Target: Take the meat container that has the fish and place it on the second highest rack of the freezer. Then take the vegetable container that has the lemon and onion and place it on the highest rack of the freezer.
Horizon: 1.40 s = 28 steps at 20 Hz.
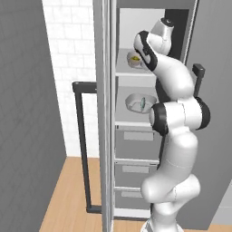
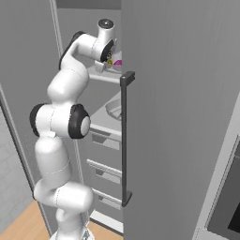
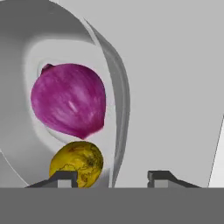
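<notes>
The gripper (image 3: 113, 179) is released, its 2 tips straddling the rim of the vegetable container (image 3: 114, 78) on the highest rack (image 1: 124, 71). Onion (image 3: 68, 101) and lemon (image 3: 77, 163) lie just ahead.

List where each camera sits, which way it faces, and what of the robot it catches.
Left base view: behind the arm on its left, facing into the open freezer; the arm rises at lower right, and the meat container lies one shelf below the vegetable container.
Right base view: behind on its right, same freezer past its door handle; the arm rises at lower left.
Hand view: on the hand, looking along the end effector at the onion and lemon.
Both base views share the arm and shelves.
</notes>
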{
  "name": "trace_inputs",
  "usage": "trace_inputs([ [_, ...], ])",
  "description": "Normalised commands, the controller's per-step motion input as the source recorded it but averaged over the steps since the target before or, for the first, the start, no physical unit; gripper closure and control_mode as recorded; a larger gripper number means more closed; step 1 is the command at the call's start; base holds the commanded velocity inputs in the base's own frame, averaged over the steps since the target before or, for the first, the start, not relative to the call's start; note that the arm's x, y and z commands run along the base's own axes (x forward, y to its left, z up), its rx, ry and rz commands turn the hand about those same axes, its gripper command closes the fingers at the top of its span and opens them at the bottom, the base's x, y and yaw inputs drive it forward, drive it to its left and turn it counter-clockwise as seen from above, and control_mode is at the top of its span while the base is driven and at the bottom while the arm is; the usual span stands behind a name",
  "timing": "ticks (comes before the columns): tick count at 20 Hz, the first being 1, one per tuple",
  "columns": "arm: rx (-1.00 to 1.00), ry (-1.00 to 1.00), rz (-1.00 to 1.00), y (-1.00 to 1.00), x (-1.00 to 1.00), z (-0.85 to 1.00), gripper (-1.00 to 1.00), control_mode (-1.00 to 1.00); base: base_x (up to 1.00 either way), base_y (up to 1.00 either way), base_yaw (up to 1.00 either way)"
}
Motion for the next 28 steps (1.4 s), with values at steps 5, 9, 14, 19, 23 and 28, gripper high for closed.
trace_inputs([
  [5,-0.05,-0.21,0.00,0.00,-0.44,-0.22,-1.00,-1.00,0.00,0.00,0.00],
  [9,-0.06,-0.23,0.00,0.03,-0.41,-0.13,-1.00,-1.00,0.00,0.00,0.00],
  [14,-0.08,-0.20,0.00,0.14,-0.50,0.01,-1.00,-1.00,0.00,0.00,0.00],
  [19,-0.05,-0.22,0.00,0.06,-0.69,0.12,-1.00,-1.00,0.00,0.00,0.00],
  [23,0.00,-0.08,0.00,0.00,-0.94,0.16,-1.00,-1.00,0.00,0.00,0.00],
  [28,0.00,-0.04,0.00,0.00,-1.00,0.15,-1.00,-1.00,0.00,0.00,0.00],
])
